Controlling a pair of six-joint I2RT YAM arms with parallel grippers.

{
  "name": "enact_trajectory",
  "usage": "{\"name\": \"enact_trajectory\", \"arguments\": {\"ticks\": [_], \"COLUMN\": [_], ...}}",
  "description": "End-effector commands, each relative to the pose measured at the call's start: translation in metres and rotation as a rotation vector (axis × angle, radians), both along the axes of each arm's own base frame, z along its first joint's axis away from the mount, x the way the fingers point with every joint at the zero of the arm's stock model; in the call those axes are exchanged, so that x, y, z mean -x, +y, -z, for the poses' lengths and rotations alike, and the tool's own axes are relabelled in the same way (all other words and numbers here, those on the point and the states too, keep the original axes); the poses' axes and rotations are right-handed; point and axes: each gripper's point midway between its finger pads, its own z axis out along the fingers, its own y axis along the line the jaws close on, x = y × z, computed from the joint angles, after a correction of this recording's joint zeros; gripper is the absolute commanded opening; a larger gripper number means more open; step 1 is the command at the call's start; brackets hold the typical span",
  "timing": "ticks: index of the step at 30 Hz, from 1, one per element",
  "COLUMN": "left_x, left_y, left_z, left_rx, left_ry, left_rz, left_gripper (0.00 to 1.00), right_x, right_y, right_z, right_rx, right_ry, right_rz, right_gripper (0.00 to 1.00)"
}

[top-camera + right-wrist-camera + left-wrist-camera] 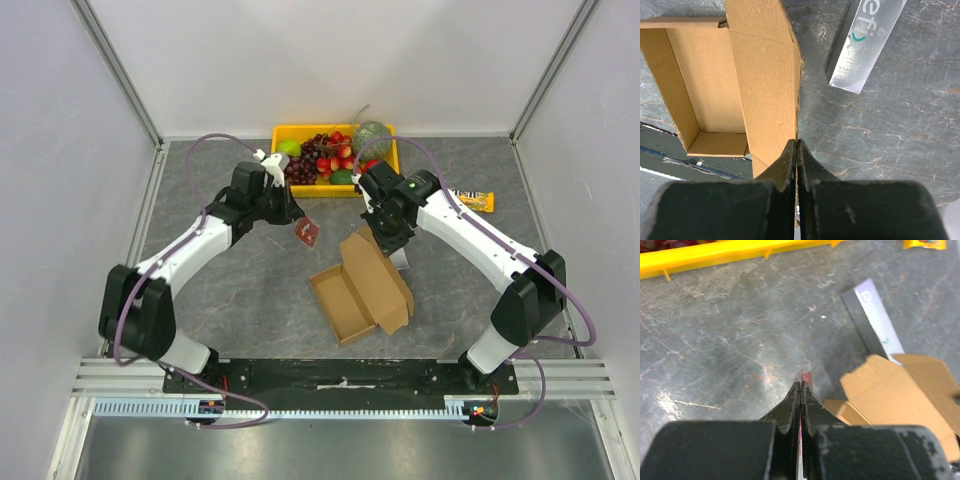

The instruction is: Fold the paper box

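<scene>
The paper box [345,300] lies mid-table as an open brown tray with its lid flap [385,275] raised. My right gripper [384,238] is shut on the top edge of that flap. In the right wrist view the cardboard edge [798,100] runs straight into the shut right gripper [797,143], with the box's open inside [705,90] to the left. My left gripper [298,222] hangs left of the box, shut on a small red packet [309,233]. In the left wrist view the packet's tip [806,374] pokes out of the shut left gripper [801,385], and the box [900,395] lies to the right.
A yellow tray [281,129] of fruit stands at the back. A silver-grey carton [867,45] lies on the table just behind the box, also in the left wrist view [872,320]. A yellow snack packet [472,201] lies at the right. The black base strip [340,375] runs along the near edge.
</scene>
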Motion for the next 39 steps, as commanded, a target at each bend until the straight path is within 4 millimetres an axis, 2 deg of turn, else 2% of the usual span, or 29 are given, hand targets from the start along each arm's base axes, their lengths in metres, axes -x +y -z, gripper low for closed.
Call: {"name": "enact_trajectory", "arguments": {"ticks": [1, 5, 9, 13, 17, 23, 30, 39], "left_x": [0.042, 0.085, 0.12, 0.148, 0.165, 0.184, 0.182, 0.186], "left_y": [-0.012, -0.033, -0.046, -0.06, -0.072, -0.089, -0.101, -0.104], "left_z": [-0.039, -0.052, -0.061, -0.055, -0.045, -0.026, -0.015, 0.012], "left_rx": [0.113, 0.122, 0.175, 0.189, 0.208, 0.2, 0.193, 0.135], "left_ry": [-0.021, -0.021, 0.003, 0.034, 0.061, 0.107, 0.127, 0.149], "left_rz": [0.091, 0.196, 0.257, 0.312, 0.345, 0.405, 0.44, 0.506], "left_gripper": [0.02, 0.02, 0.02, 0.02, 0.02, 0.02, 0.02, 0.02], "right_x": [-0.005, -0.007, -0.006, -0.006, -0.004, -0.001, 0.001, 0.0], "right_y": [0.003, 0.004, 0.005, 0.005, 0.004, 0.002, 0.001, 0.001], "right_z": [-0.01, -0.008, -0.007, -0.007, -0.006, -0.004, -0.003, -0.002], "right_rx": [-0.036, -0.031, -0.037, -0.041, -0.043, -0.045, -0.045, -0.043], "right_ry": [-0.049, -0.047, -0.048, -0.049, -0.051, -0.05, -0.044, -0.045], "right_rz": [0.002, 0.0, -0.001, 0.001, 0.002, 0.003, 0.002, -0.002], "right_gripper": [0.01, 0.0, 0.0, 0.0, 0.0, 0.0, 0.0, 0.0]}}
